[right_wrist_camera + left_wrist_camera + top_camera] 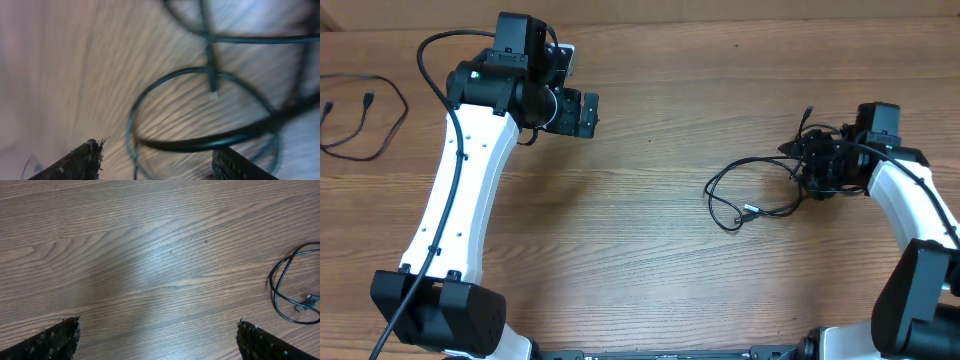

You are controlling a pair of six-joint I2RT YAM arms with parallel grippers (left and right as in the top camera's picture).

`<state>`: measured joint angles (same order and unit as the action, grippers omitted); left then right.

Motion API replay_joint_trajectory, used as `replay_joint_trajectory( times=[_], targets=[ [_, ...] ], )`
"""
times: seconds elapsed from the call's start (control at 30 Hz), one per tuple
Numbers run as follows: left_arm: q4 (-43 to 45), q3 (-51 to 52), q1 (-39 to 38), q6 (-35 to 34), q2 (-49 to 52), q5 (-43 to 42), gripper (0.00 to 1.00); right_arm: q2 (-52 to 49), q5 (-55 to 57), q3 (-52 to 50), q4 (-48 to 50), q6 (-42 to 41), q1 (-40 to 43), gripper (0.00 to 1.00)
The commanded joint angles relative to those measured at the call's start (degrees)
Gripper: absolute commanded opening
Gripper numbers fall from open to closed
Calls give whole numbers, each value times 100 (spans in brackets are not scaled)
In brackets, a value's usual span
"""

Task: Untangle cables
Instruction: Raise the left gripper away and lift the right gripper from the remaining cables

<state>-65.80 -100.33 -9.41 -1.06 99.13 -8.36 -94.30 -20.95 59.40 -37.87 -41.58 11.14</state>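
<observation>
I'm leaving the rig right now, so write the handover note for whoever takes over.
Left gripper: open and empty, above bare table, away from the cables.
Right gripper: open, low over the tangled bundle, with a cable loop between its fingers but not clamped.
Cables: the bundle sits on the right side, its loops trailing toward the table centre. One loose cable lies apart at the far-left edge, partly out of frame.
Done: that one cable appears separated.
Left: the bundle is knotted; grip a strand and pull the rest apart.
</observation>
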Motion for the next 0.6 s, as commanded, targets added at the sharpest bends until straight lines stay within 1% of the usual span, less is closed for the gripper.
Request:
replay_joint_trajectory(
  times=[0.0,0.03,0.07,0.1,0.13,0.23,0.37,0.43,0.57],
  targets=[
    [0,87,-22,109,-4,-4,100,-13,1303,20,-52,-846,-103,67],
    [0,87,-22,109,-2,-4,100,-13,1370,20,-50,-962,-118,62],
    [0,87,-22,109,-2,-4,100,-13,1355,20,-31,-990,-118,38],
    [0,87,-22,109,-4,-4,100,-13,1364,20,-33,-984,-118,10],
    [0,87,-22,109,-2,-4,100,-13,1368,20,-52,-984,-118,4],
    [0,87,-22,109,-4,-4,100,0,1290,33,-219,-931,-118,4],
    [0,87,-22,109,-2,-4,100,149,1143,315,-634,-575,-118,4],
    [0,87,-22,109,-4,-4,100,271,1141,625,-896,-385,-118,4],
    [0,87,-22,109,-4,-4,100,608,883,1862,-1700,129,-118,4]
  ],
)
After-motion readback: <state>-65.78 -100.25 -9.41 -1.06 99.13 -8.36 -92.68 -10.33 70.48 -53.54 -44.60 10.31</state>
